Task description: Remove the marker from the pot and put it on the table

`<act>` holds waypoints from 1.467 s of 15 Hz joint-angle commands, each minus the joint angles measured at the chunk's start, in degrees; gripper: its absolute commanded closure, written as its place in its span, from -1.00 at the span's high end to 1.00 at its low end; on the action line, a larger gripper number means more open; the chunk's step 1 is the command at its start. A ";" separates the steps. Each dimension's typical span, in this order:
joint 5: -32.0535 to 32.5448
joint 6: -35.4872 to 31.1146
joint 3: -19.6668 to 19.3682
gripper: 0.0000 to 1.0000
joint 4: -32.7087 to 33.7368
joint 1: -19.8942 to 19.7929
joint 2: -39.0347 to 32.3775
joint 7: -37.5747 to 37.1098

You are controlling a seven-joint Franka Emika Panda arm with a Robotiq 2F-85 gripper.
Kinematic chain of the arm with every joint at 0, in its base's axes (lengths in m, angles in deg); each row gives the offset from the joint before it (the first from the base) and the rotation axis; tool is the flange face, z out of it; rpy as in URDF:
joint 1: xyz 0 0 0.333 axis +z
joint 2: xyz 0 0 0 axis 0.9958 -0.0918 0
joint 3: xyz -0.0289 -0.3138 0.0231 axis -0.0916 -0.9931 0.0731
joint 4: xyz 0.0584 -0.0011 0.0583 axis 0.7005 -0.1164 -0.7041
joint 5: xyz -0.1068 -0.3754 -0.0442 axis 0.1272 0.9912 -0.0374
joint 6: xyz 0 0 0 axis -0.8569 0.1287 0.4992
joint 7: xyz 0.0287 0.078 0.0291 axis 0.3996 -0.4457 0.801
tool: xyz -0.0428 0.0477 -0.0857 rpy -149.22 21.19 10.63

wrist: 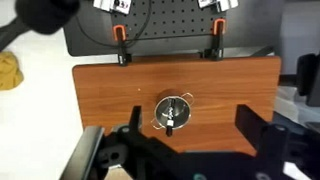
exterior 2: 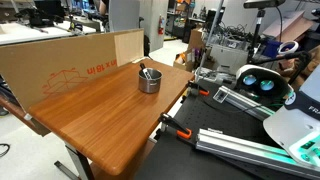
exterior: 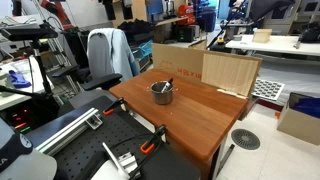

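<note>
The small silver pot (exterior: pixel 162 93) stands on the reddish-brown table (exterior: pixel 200 118), toward its far side, and shows in both exterior views (exterior 2: pixel 149 80). The dark marker (exterior: pixel 166 85) leans inside it, its tip above the rim (exterior 2: pixel 146 71). In the wrist view the pot (wrist: pixel 180 103) is seen from above with the marker (wrist: pixel 170 120) lying across it. My gripper (wrist: pixel 190 135) is open and empty, high above the table (wrist: pixel 110 100), its two dark fingers on either side of the pot. The gripper shows only in the first exterior view, near its top edge.
A pale plywood board (exterior: pixel 231 72) stands at the table's far edge, and a cardboard sheet (exterior 2: pixel 60 60) runs along one side. Orange clamps (wrist: pixel 122 40) (wrist: pixel 216 35) grip the table edge by a black perforated plate (wrist: pixel 170 20). An office chair (exterior: pixel 105 55) stands nearby.
</note>
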 commanded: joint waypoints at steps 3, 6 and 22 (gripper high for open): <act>-0.35 0.14 0.57 1.00 0.40 -0.64 -0.02 0.30; -0.35 0.14 0.57 1.00 0.40 -0.64 -0.03 0.30; -0.99 -2.62 -0.16 1.00 -0.21 -0.15 -2.37 1.88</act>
